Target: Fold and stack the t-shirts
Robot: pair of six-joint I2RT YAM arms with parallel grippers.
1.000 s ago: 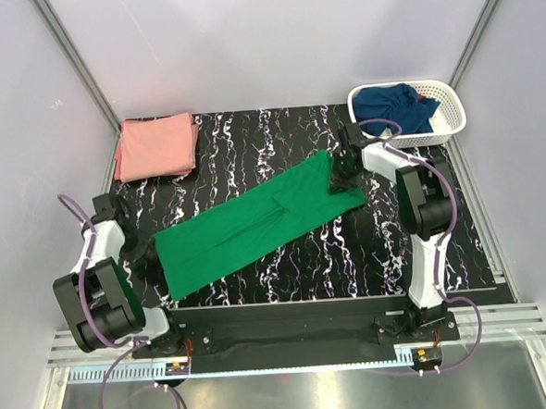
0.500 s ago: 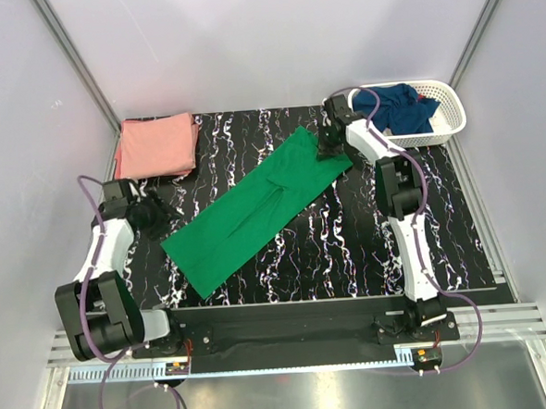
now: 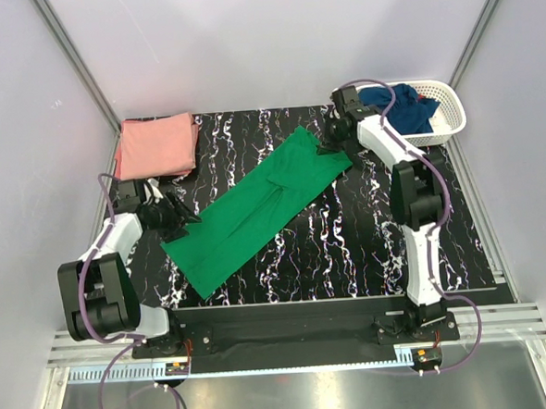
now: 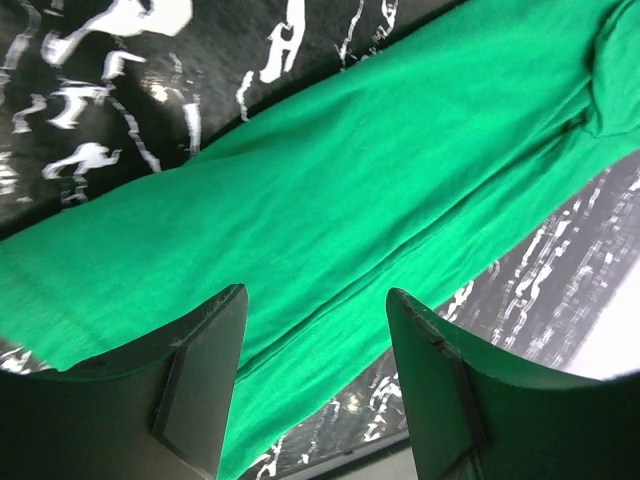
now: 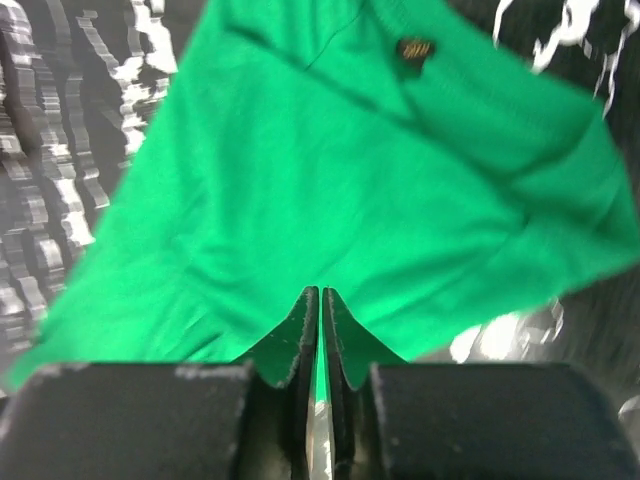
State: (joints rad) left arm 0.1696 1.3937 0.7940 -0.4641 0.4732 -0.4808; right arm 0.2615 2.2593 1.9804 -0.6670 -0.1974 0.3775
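The green t-shirt (image 3: 255,215) lies as a long folded strip, running diagonally across the black marbled mat. My left gripper (image 3: 179,217) is open and hovers over the strip's near-left part, with the cloth (image 4: 380,170) below its spread jaws (image 4: 315,295). My right gripper (image 3: 330,145) is at the strip's far-right end. Its jaws (image 5: 321,290) are shut on nothing above the shirt, near the collar label. The salmon pink t-shirt (image 3: 156,145) lies folded at the back left. The navy t-shirt (image 3: 392,104) is crumpled in the basket.
The white lattice basket (image 3: 453,115) stands at the back right corner, just behind the right arm. The black marbled mat (image 3: 350,246) shows bare in front of the green strip. Grey walls close in the table on three sides.
The green strip was turned and set down on a steeper diagonal. My left gripper let go and moved right, over the strip's near end. My right gripper stays at the far end.
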